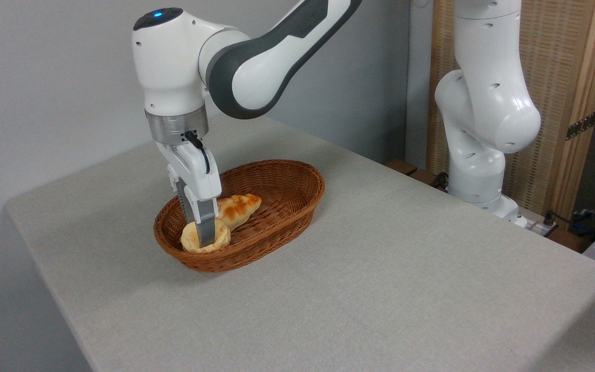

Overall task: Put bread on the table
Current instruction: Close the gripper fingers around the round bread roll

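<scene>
My pincer (200, 238) hangs straight down into the near-left end of the oval wicker basket (287, 206), its grey fingers (205, 227) pressed against the bread (197, 238); one finger crosses the front of the bun and the other is hidden behind it, so I cannot tell for certain how wide I stand or whether I truly grip it, only that I am touching it. The bread is a small round bun, pale golden, smooth and slightly matte, with a darker toasted rim; being round it has no clear long axis, and it sits tipped so that its pale face turns toward the camera and a little upward. It lies inside the basket, against the near wall, not on the cloth. Just behind it, touching or nearly so, lies a longer braided loaf (240, 206), glossy golden-brown with scorched ridges, its length running from the bun up toward the right along the basket's floor. The basket is woven of reddish-brown cane in tight horizontal rows with a thicker plaited rim. It stands on the table (406, 289), which is covered in a plain light grey-beige cloth of fine woven texture, its corners squared. My arm is smooth white plastic with dark grey joints and a brushed metal ring above the hand; faint lettering on the dark forearm is too blurred to read.
</scene>
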